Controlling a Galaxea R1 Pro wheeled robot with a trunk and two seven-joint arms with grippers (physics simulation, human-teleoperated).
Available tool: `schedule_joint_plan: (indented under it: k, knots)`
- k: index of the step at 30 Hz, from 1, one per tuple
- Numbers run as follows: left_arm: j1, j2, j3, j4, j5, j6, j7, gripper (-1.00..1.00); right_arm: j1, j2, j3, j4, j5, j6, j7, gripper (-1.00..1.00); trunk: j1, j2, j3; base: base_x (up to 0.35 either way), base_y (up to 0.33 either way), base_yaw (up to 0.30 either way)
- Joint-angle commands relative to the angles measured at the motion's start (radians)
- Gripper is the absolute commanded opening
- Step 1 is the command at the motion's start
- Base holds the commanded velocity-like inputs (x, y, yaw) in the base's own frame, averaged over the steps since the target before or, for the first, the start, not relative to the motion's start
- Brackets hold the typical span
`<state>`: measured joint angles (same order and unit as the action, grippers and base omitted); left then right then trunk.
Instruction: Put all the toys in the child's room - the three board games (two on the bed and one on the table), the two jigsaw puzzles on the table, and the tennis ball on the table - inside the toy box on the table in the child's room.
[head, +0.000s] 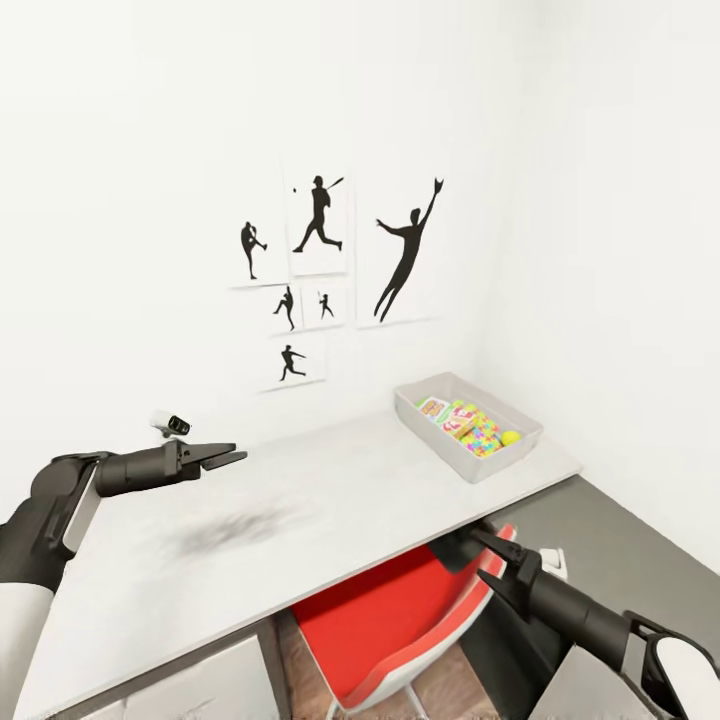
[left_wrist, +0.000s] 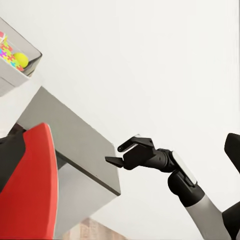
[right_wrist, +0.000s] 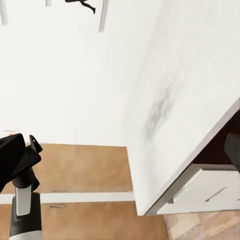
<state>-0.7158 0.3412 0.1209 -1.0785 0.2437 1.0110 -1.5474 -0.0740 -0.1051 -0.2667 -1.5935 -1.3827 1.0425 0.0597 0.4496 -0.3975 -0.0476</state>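
Left gripper (head: 222, 457): jaws parted, nothing between them, held above the left part of the table (head: 330, 500). Right gripper (head: 495, 563): two dark fingers spread apart, empty, hanging below and just off the table's near edge, above the red chair (head: 390, 620) tucked under it. Table: long pale slab, bare apart from a faint dark smudge at mid-left; a white drawer unit (right_wrist: 200, 192) sits beneath its near-left end. Toy box (head: 468, 424): shallow grey bin with sloping sides at the far-right corner of the table, well apart from both grippers. Contents as seen: a small printed game box (head: 434, 407) at the far end, a jigsaw puzzle (head: 482, 434) of bright interlocking pieces, and the tennis ball (head: 511, 437) against the right wall (exact count of flat items cannot be told at this size). Handling, by judgement: the game boxes are light and stiff, best pinched across a thin edge; puzzle boards thin and likely slippery lying flat; the ball light, prone to roll, taken across its middle. Wall: black baseball-player silhouettes (head: 320, 215).
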Motion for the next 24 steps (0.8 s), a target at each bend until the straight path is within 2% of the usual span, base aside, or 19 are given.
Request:
schedule_joint_plan:
  k: [1,11,24]
  knots:
    - [0.000,0.001,0.000,0.000,0.000,0.011,-0.003,1.00,-0.001,0.001,-0.001,0.000,0.007,0.005,0.006,1.00,0.000,-0.002,-0.002,-0.163,0.139,0.000]
    - [0.005,0.001,0.002,0.000,0.002,0.011,-0.003,1.00,-0.001,0.006,0.004,0.000,0.008,-0.005,0.004,1.00,0.000,-0.002,-0.001,-0.124,0.075,0.000]
    - [0.006,0.001,0.002,0.000,0.002,0.011,-0.003,1.00,-0.001,0.007,0.002,0.001,0.007,-0.009,0.001,1.00,0.000,-0.002,-0.001,-0.013,0.002,0.000]
